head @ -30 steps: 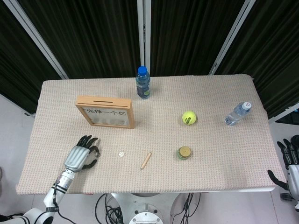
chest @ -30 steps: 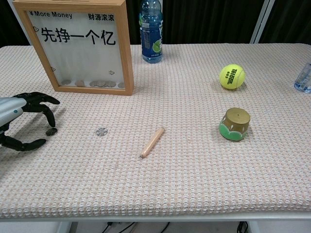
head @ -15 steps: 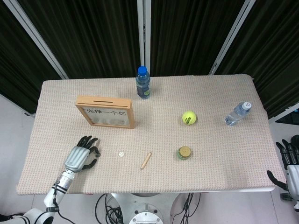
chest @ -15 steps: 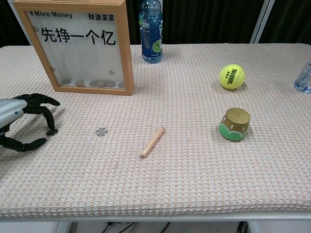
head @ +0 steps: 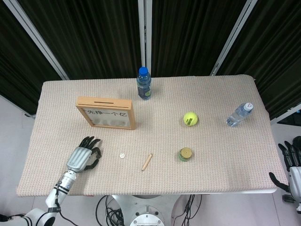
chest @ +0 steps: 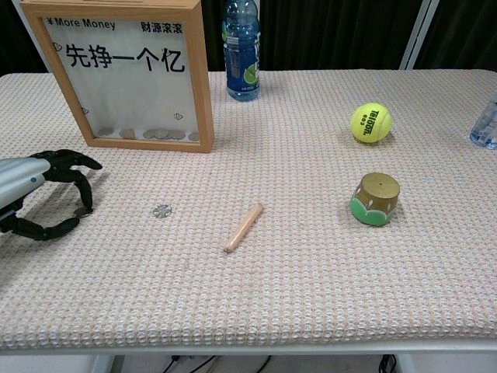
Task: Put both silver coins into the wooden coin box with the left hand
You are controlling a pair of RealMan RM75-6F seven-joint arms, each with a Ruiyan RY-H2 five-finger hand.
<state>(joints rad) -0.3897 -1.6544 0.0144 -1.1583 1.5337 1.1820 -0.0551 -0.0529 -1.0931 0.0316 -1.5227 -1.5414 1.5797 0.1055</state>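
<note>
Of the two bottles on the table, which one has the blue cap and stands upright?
It is the blue-capped bottle at the far edge, behind the wooden coin box. It stands upright with a green label. The other, the clear bottle toward the right side, stands upright too.

silver coin (chest: 161,210) flat on table, wooden coin box (chest: 124,74) upright

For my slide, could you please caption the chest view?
Left hand curls over one silver coin; another lies nearby.
</note>
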